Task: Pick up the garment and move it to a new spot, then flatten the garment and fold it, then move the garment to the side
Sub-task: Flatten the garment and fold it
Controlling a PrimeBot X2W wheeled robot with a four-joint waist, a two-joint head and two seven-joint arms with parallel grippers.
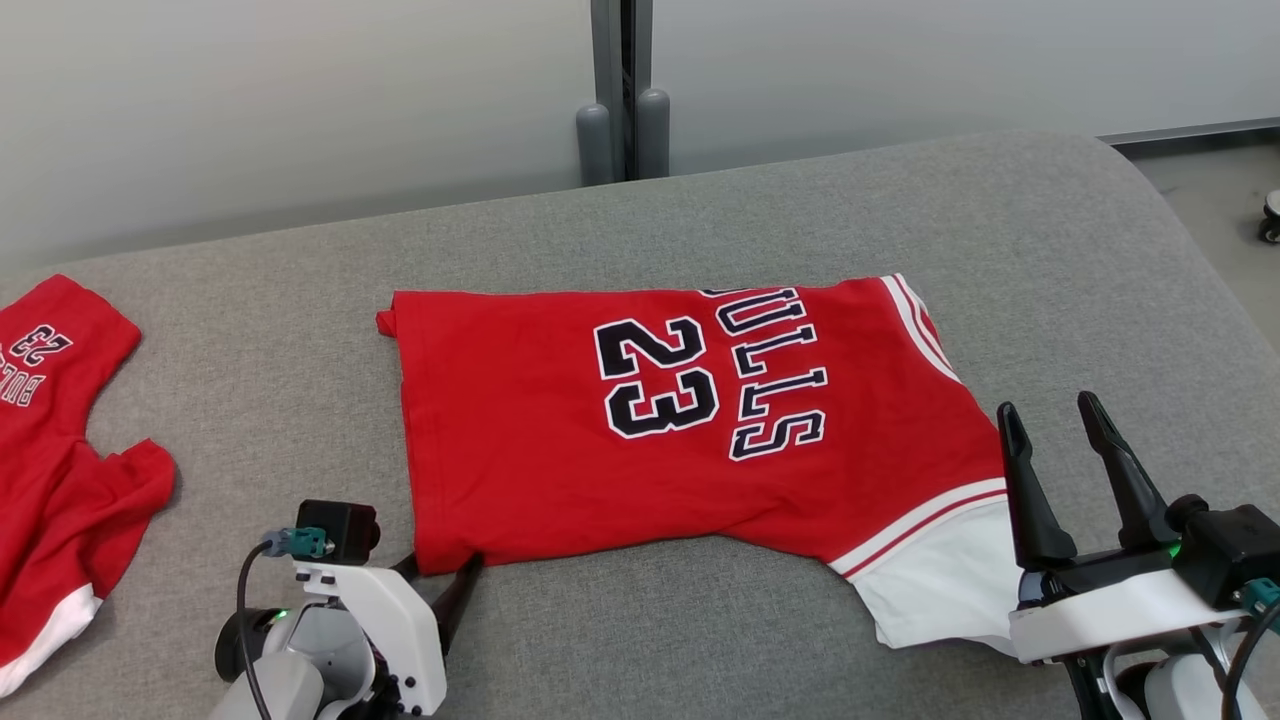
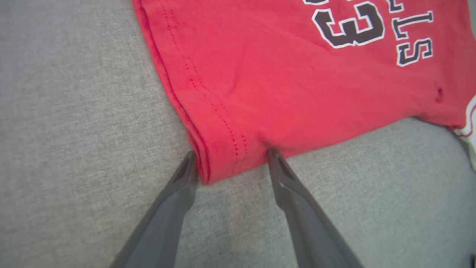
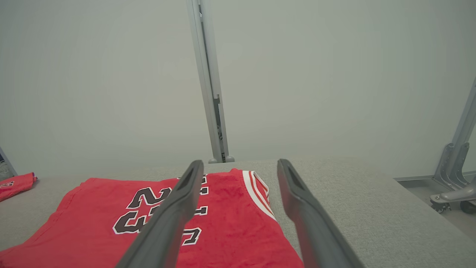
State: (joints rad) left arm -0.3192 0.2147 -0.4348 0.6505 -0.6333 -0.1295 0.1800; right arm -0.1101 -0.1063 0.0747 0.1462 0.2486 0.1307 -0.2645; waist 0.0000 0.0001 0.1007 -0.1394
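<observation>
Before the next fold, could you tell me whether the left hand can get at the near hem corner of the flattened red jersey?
Probably yes: the open left hand has its fingertips either side of that corner of the flattened red jersey, with only bare grey padding around it.

Left of the red number-23 basketball jersey (image 1: 700,430), a second crumpled red jersey (image 1: 60,470) runs off the head view's edge. The first jersey's white sleeve tip hides behind the right gripper (image 1: 1062,415). Whether the left gripper (image 2: 231,154) has a finger under its hem, I can't tell.
</observation>
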